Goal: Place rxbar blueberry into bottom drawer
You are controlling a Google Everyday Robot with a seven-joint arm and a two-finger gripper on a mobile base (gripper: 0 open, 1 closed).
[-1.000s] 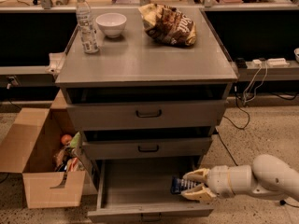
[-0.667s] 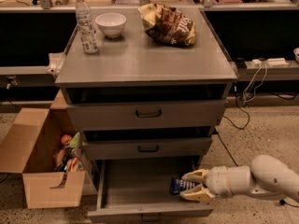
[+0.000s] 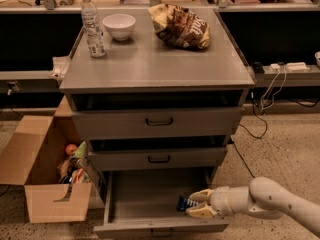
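Reaching in from the right, the end effector (image 3: 196,205) is gripping the rxbar blueberry (image 3: 183,203) inside the right part of the open bottom drawer (image 3: 142,194) — carrying looks done; releasing and withdrawing are remaining.

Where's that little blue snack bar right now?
Low and right of centre in the camera view: the rxbar blueberry is inside the open bottom drawer, near its right front corner, held by the gripper reaching in from the right.

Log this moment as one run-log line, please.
stage: placing | bottom drawer: open | gripper: in drawer's right front, jaws shut on rxbar | release: not yet done
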